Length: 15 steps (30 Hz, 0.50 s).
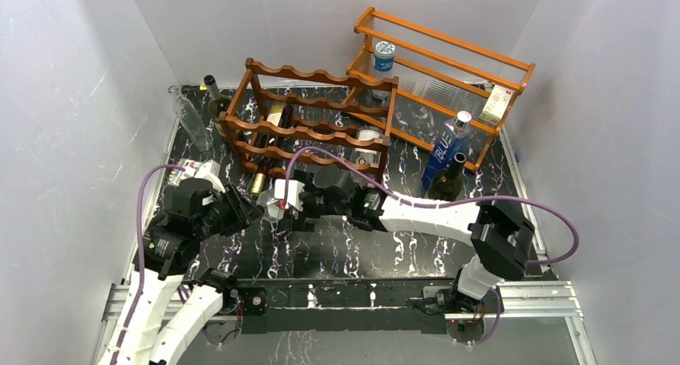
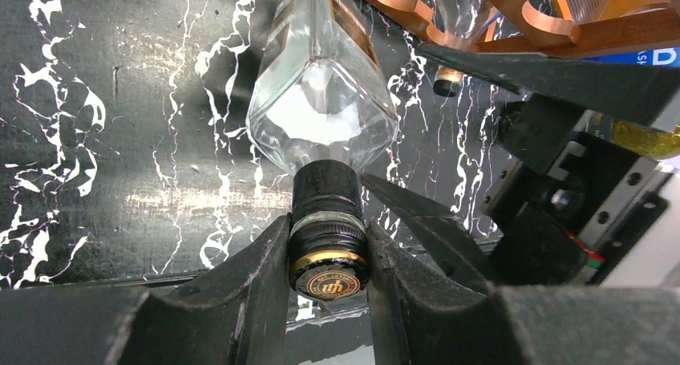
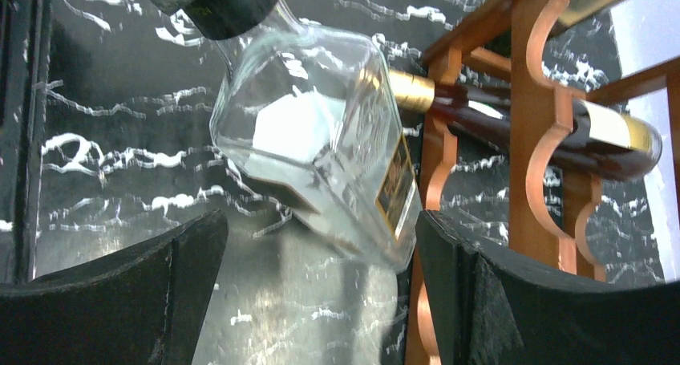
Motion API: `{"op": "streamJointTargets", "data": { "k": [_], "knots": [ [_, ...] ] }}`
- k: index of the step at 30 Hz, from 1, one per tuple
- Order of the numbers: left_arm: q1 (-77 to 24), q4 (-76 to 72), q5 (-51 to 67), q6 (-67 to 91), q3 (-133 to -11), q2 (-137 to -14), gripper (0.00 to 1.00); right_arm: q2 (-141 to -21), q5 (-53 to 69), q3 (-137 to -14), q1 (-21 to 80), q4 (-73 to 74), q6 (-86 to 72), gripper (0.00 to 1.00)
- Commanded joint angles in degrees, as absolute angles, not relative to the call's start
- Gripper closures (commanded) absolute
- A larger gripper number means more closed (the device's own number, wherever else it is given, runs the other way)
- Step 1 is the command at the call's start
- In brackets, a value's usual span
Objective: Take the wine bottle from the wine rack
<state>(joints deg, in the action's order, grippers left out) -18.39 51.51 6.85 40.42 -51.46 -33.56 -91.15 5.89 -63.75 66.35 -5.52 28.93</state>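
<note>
Counter [image 1: 401, 245], black marbled; wine rack [image 1: 309, 124], dark lattice; wine bottle [image 2: 321, 92], clear square glass, hung in the air before the rack, neck outward; judged weighty, slick, breakable; left gripper [image 2: 327, 233], jaws pinched its capped neck; right gripper [image 3: 317, 229], jaws spread astride the body, the surer hold.

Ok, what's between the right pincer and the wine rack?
The clear square bottle, its cap clamped in the left pincer. The right wrist view shows it before the wine rack, right pincer open.

Clear, square-shouldered, black-capped wine bottle [image 2: 321, 92] at a tilt, seemingly just outside the reddish-brown scalloped wine rack [image 1: 309, 132].
</note>
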Motion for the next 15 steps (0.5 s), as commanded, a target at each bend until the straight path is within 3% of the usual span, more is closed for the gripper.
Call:
{"op": "streamJointTargets", "data": {
  "k": [1, 7, 15],
  "knots": [
    [-18.61, 51.52, 8.81, 39.99, -57.32, -33.95, 1.00, -91.56, 9.14, -59.01, 66.78, -30.53, 24.89, 0.02],
    [-18.56, 53.33, 8.83, 40.29, -60.39, -35.95, 1.00, -96.49, 9.96, -59.42, 68.56, -34.60, 21.92, 0.02],
    [-18.55, 54.24, 9.02, 39.92, -63.02, -38.31, 1.00, -102.16, -1.88, -60.21, 72.43, -41.92, 14.46, 0.02]
  ]
}}
